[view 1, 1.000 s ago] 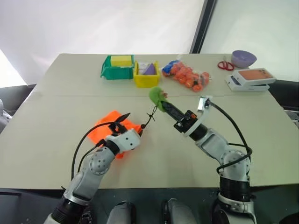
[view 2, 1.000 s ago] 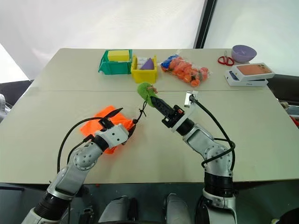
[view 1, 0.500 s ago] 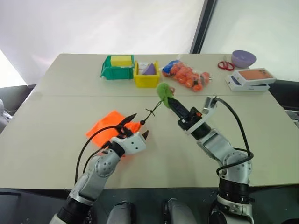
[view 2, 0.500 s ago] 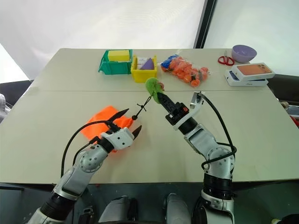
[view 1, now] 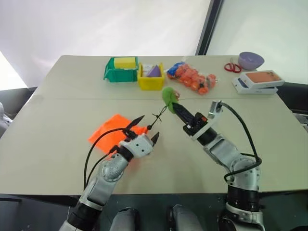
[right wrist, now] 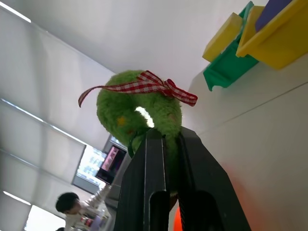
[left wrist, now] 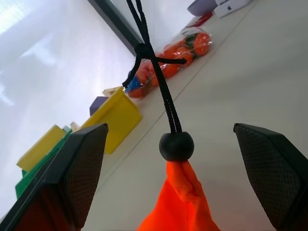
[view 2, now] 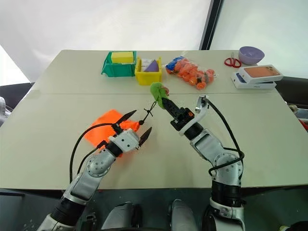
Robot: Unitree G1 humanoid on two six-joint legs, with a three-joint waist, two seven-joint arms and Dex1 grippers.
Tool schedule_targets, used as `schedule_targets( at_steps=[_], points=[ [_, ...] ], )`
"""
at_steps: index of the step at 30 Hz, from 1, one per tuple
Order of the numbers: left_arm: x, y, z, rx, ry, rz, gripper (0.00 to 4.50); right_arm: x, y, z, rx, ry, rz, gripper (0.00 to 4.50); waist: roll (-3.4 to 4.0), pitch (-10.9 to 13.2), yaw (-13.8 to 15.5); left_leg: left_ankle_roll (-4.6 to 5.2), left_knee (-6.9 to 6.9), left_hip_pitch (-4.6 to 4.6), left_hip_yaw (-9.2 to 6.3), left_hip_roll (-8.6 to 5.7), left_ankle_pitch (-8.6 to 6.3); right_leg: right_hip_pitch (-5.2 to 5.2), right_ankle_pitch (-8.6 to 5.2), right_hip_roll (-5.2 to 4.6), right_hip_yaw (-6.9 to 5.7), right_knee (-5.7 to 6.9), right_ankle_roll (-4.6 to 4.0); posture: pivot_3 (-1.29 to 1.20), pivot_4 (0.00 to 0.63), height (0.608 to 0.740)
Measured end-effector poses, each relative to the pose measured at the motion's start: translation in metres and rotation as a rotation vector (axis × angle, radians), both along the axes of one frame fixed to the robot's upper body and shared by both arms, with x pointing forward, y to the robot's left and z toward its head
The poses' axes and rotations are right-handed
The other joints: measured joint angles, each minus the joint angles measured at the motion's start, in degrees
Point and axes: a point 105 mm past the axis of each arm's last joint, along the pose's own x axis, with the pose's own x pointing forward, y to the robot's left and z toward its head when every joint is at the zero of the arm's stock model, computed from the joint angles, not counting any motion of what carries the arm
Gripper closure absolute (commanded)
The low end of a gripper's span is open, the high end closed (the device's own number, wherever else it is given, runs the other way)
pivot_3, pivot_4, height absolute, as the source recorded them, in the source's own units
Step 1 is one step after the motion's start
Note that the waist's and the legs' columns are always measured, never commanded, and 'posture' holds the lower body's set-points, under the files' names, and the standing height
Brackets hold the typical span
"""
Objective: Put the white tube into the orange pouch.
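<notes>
Left gripper above the orange pouch (view 1: pixel 111 133), which lies flat on the beige table (view 1: pixel 57 159) in front of the robot.

Right gripper (view 1: pixel 176 107) is clenched on the fuzzy green ring tag (view 1: pixel 168 95) with its checked ribbon, lifting the black cord (left wrist: pixel 155 72) taut from the round toggle (left wrist: pixel 176 146). Left gripper (view 2: pixel 135 125) stands released, fingers wide, astride the pouch's gathered neck. Beyond lie green bin (view 1: pixel 119 70), yellow bin (view 1: pixel 150 79), bag of orange balls (view 1: pixel 192 77), scissors (view 1: pixel 232 67), purple bowl (view 1: pixel 250 60).

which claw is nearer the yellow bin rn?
Right. The right claw, shut on the green fuzzy tag, sits just in front of the yellow bin. The left claw hangs open nearer the front, over the orange pouch.
</notes>
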Motion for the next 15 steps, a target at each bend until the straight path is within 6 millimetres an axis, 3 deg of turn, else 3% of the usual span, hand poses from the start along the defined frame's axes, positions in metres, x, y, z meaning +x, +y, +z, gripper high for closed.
schedule_targets(
  at_steps=[3,8,15],
  points=[
    [-0.007,0.012,-0.006,-0.086,0.135,-0.049,0.04,-0.003,-0.021,-0.018,-0.212,-0.017,-0.034,4.5,0.0,0.0,0.0,0.03,0.01,-0.04,-0.02,0.0,-0.01,0.04,-0.01,0.02,-0.08,-0.14,0.0,0.0,0.15,0.74],
    [-0.012,0.044,-0.011,-0.184,0.323,-0.075,0.04,-0.028,-0.05,-0.047,-0.561,-0.051,0.048,4.5,0.03,0.0,0.1,0.06,0.09,-0.16,-0.13,0.02,-0.03,0.09,0.0,0.1,-0.26,-0.31,0.02,0.0,0.15,0.74],
    [-0.009,0.072,0.004,-0.348,0.538,-0.166,0.04,-0.052,-0.057,-0.067,-0.851,-0.124,0.216,4.5,-0.06,0.0,0.2,0.06,0.23,-0.32,-0.4,0.05,-0.02,0.18,-0.02,0.27,-0.48,-0.55,0.01,0.0,0.15,0.74]
  ],
)
